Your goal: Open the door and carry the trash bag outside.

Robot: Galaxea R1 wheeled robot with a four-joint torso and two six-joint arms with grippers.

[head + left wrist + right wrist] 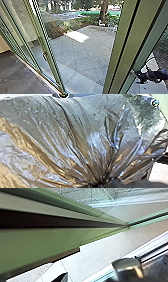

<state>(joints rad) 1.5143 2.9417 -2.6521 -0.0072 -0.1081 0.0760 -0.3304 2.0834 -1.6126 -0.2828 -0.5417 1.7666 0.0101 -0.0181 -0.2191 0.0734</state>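
Got trash bag clamped in left jaws; can't tell about right jaws. Door probably open; must carry bag out.

Your head view looks forward and down from high up onto the paving; your left wrist's faces the trash bag closely; your right wrist's looks along the green door frame, sharing it with the head view.

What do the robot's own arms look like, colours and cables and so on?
The right arm is black or very dark, with bulky, rounded segments. A thin dark line curves above it, perhaps a cable. On the left wrist, a round fitting looks dark with a pale rim.
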